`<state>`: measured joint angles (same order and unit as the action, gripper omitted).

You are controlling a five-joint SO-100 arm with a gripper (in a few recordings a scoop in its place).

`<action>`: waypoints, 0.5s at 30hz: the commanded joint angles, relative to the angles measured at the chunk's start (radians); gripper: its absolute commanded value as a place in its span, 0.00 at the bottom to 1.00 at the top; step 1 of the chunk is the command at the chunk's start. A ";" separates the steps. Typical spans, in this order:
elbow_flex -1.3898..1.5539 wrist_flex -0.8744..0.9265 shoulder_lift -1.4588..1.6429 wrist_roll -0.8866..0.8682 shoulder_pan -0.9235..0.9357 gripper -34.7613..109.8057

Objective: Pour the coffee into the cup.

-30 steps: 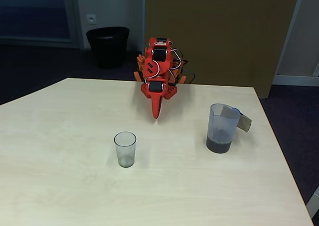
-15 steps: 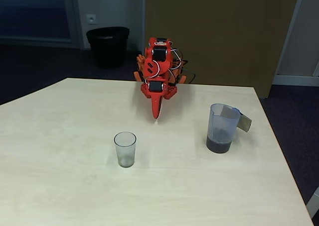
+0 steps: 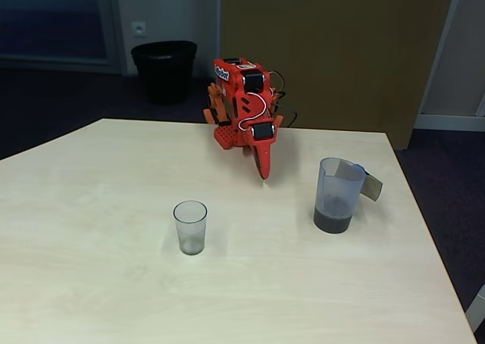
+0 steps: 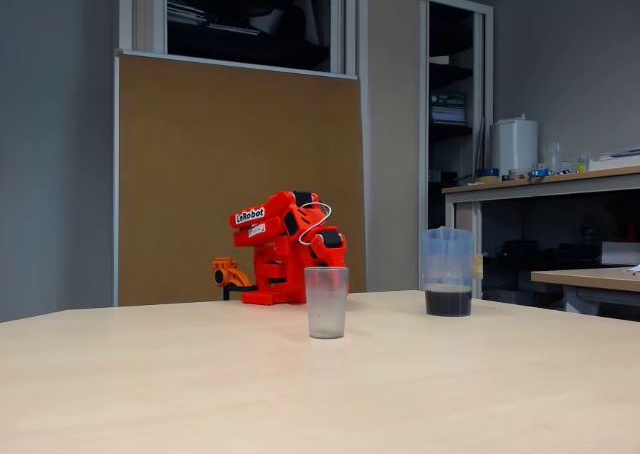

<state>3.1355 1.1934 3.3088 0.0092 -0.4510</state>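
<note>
The pitcher (image 3: 337, 195) of coffee (image 3: 333, 221) stands lower right of the gripper (image 3: 262, 170), whose fingers look pressed together.

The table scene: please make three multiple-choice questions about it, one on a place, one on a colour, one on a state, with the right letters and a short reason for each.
1. In a fixed view, on which side of the cup does the pitcher stand?
A. left
B. right
C. directly behind it

2. What colour is the arm?
A. red-orange
B. white
C. blue

3. What is the state of the cup?
A. full of coffee
B. lying on its side
C. upright, with no coffee in it

Answers:
1 B: the pitcher stands right of the cup, apart from it, in both fixed views.
2 A: all its housings are red-orange.
3 C: the cup stands upright and its walls look clear; the coffee is a dark layer at the bottom of the pitcher. The claw hangs low near the table, touching neither vessel.
</note>
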 commanded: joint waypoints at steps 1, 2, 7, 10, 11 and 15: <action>0.006 -0.046 0.031 -0.041 -0.166 0.24; 0.006 -0.052 0.044 -0.074 -0.206 0.24; 0.005 -0.080 0.081 -0.244 -0.367 0.24; 0.005 -0.095 0.081 -0.295 -0.426 0.24; 0.005 -0.101 0.081 -0.302 -0.440 0.24; 0.005 -0.109 0.081 -0.330 -0.459 0.24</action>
<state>3.1355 1.0968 3.3778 -0.2976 -0.8836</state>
